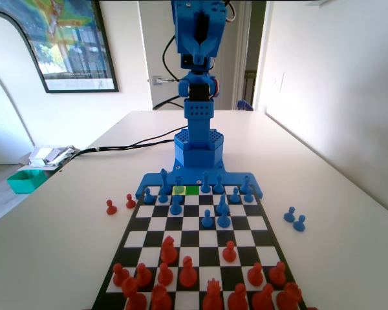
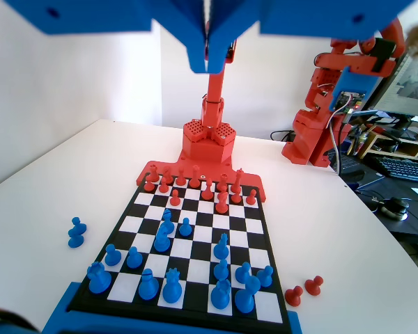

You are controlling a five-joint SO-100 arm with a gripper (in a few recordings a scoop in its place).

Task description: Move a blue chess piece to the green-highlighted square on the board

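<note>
High above the board [image 2: 195, 240] I see my hand [image 2: 207, 59] pinched closed and empty; the green square [image 1: 192, 190] sits bare in the blue back row.

Green-highlighted square [image 1: 192, 190] on board's [image 1: 265, 240] far row, fixed view

Gripper [image 2: 207, 59] raised, jaws closed, empty
</note>
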